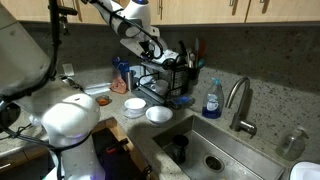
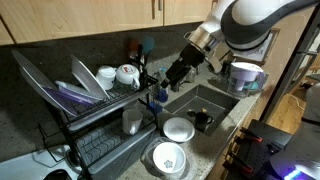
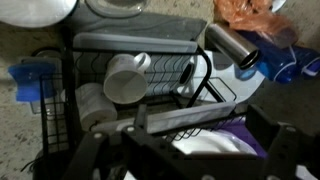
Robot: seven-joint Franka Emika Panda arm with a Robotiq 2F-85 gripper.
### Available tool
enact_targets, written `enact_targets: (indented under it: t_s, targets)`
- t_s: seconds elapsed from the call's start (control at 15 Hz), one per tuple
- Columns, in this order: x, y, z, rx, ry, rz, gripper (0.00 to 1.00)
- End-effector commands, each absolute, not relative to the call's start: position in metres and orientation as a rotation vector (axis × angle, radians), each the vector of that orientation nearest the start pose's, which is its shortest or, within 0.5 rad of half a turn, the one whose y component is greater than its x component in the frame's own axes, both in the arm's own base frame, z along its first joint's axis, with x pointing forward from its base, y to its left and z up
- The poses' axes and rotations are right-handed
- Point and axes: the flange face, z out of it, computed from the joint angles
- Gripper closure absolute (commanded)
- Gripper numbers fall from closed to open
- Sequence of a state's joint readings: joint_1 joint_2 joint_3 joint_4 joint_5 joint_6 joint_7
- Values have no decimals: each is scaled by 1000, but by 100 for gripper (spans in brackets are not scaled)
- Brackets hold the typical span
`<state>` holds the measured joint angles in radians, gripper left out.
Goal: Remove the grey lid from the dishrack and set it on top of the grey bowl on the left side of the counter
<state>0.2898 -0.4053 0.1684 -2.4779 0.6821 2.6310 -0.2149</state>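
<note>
Hovering the black Robotiq gripper (image 2: 170, 75) just above the sink-side end of the black wire two-tier dishrack (image 2: 90, 148), pointing down toward it; showing its fingers spread apart, and showing nothing pinched. Looking down in the wrist view on a white mug (image 3: 125, 78) among the wires and a shiny steel cup (image 3: 232, 45) beside the rack. Finding the round grey lid (image 2: 88, 80) apparently leaning in the upright slots, though struggling to tell it from neighbouring plates. Seeing 2 round bowls on the counter beside the rack, probably taking the grey bowl (image 2: 168, 158) as the 1 farther from the steel sink (image 2: 205, 105). Judging nothing done yet: grasping, lifting, carrying and placing all left. Threading between tight wires and crockery first, then gaining open room above the bowls.
</note>
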Motion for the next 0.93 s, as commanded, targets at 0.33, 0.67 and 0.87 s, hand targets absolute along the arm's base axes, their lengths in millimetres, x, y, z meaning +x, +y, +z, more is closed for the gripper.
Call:
enact_targets:
  t_s: [0.33, 0.67, 0.87]
  targets:
    - [437, 191, 487, -2539, 46, -1002, 0]
    - [464, 195, 467, -2598, 116, -948, 0]
    - [473, 206, 470, -2566, 174, -923, 0]
